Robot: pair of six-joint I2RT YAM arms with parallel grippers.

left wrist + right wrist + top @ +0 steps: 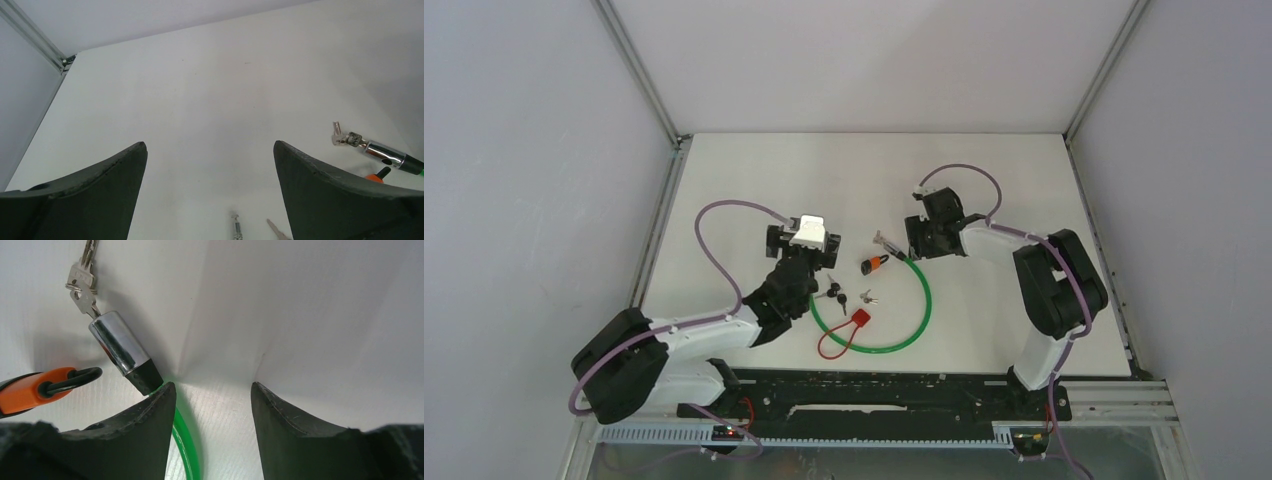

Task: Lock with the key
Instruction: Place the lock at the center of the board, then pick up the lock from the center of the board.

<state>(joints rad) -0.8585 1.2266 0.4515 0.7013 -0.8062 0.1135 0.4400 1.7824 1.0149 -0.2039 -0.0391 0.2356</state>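
Note:
A green cable lock (pixel 921 300) lies looped on the white table. Its chrome barrel (pixel 116 345) has a key stuck in the end, on a small ring of keys (pixel 82 282). My right gripper (pixel 212 385) is open low over the cable (pixel 187 440), which runs between the fingers close to the left one. That fingertip sits next to the barrel's black collar. My left gripper (pixel 210 145) hangs wide open above the table with nothing between its fingers. The barrel (pixel 385 154) is off to its right.
An orange padlock (pixel 874 264) lies just left of the barrel. Loose keys (pixel 836 292) and a red tag with a thin red loop (pixel 859 318) lie inside the green loop, near the left arm. Grey walls and aluminium posts enclose the table.

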